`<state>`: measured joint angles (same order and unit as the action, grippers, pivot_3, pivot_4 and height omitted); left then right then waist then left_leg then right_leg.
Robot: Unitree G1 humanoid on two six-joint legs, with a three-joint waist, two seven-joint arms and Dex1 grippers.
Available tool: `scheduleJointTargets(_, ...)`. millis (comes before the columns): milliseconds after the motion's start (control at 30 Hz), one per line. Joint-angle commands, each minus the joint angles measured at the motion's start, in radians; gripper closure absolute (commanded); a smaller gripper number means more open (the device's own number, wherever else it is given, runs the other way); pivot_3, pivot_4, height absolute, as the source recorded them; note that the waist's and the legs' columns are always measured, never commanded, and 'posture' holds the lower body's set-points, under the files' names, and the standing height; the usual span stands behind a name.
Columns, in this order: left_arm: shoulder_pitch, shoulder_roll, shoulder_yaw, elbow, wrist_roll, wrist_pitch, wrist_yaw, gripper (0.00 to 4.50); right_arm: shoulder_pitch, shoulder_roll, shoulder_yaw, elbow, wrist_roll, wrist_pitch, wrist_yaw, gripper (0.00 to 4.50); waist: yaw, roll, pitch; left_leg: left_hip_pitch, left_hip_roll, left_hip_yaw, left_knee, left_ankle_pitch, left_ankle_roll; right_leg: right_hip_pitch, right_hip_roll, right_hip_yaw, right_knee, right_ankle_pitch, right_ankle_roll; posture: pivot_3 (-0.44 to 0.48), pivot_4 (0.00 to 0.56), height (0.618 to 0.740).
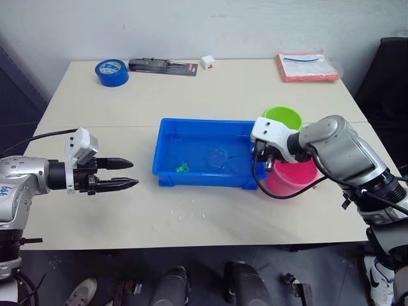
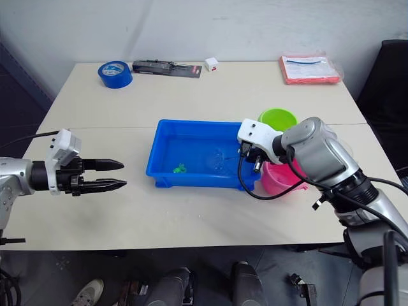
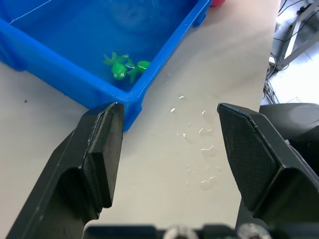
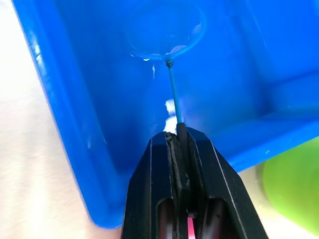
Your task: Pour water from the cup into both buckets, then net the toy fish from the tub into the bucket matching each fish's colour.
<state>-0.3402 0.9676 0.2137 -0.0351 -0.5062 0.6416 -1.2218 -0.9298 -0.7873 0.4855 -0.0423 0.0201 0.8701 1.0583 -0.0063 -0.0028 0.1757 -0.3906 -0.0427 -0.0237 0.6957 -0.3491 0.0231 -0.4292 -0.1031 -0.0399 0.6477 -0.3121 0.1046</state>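
The blue tub [image 1: 197, 181] lies mid-table with green toy fish [image 1: 183, 168] in its front left part, seen close up as the fish [image 3: 124, 67] in the left wrist view. My right gripper [image 4: 177, 132] is shut on the net's thin handle [image 4: 173, 92] at the tub's right end. The net's hoop [image 1: 220, 157] sits low inside the tub, apart from the fish. The green bucket [image 1: 284, 117] and pink bucket [image 1: 296, 180] stand right of the tub, behind my right arm. My left gripper [image 1: 134, 173] hovers open left of the tub. The cup is mostly hidden behind my right arm.
Water drops [image 3: 199, 149] lie on the table in front of the tub. At the far edge are a blue tape roll [image 1: 111, 71], a black tool pack [image 1: 162, 66], a small white box [image 1: 208, 62] and a red packet [image 1: 307, 66].
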Motion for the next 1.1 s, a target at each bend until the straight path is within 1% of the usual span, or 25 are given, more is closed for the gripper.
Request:
scheduleJointTargets(33, 0.005, 0.015, 0.033, -0.043, -0.027, 0.008, 0.014, 1.24, -0.026, 0.039, 0.020, 0.007, -0.029, -0.029, 0.000, 3.70, -0.001, 0.000, 0.000, 0.000, 0.000, 0.000, 0.000, 0.000, 0.000, 0.000, 0.000, 0.000, 0.000, 0.000, 0.000, 0.000, 0.150, 0.737)
scheduleJointTargets(333, 0.030, 0.043, 0.061, -0.054, -0.036, 0.034, 0.015, 1.24, -0.039, 0.145, 0.057, 0.059, -0.082, -0.071, -0.016, 3.70, -0.003, 0.000, 0.000, 0.000, 0.000, 0.000, 0.000, 0.000, 0.000, 0.000, 0.000, 0.000, 0.000, 0.000, 0.000, 0.000, 0.150, 0.737)
scheduleJointTargets(833, 0.078, 0.056, 0.107, -0.111, -0.076, 0.071, 0.046, 1.24, -0.045, 0.270, 0.076, 0.082, -0.106, -0.077, -0.017, 3.70, -0.017, 0.000, 0.000, 0.000, 0.000, -0.001, -0.001, 0.000, 0.000, 0.000, 0.000, -0.001, 0.000, 0.000, 0.000, 0.000, 0.150, 0.737)
scheduleJointTargets(933, 0.090, 0.057, 0.118, -0.121, -0.083, 0.076, 0.053, 1.24, -0.049, 0.323, 0.056, 0.090, -0.081, -0.041, -0.031, 3.70, -0.024, 0.000, 0.000, 0.000, 0.000, -0.002, -0.001, 0.000, 0.000, 0.000, 0.001, -0.001, 0.000, 0.000, 0.000, 0.000, 0.150, 0.737)
scheduleJointTargets(1000, 0.098, 0.056, 0.123, -0.129, -0.086, 0.080, 0.057, 1.24, -0.061, 0.369, 0.011, 0.112, -0.050, 0.003, -0.051, 3.70, -0.025, 0.000, 0.000, 0.001, 0.001, -0.002, -0.002, 0.000, -0.001, 0.000, 0.001, -0.002, 0.001, 0.000, 0.000, 0.000, 0.150, 0.737)
scheduleJointTargets(1100, 0.104, 0.056, 0.127, -0.136, -0.091, 0.085, 0.065, 1.24, -0.083, 0.397, -0.038, 0.140, -0.024, 0.035, -0.068, 3.70, -0.027, 0.000, 0.000, 0.001, 0.001, -0.002, -0.003, 0.000, -0.001, -0.001, 0.001, -0.002, 0.001, 0.000, 0.000, 0.000, 0.150, 0.737)
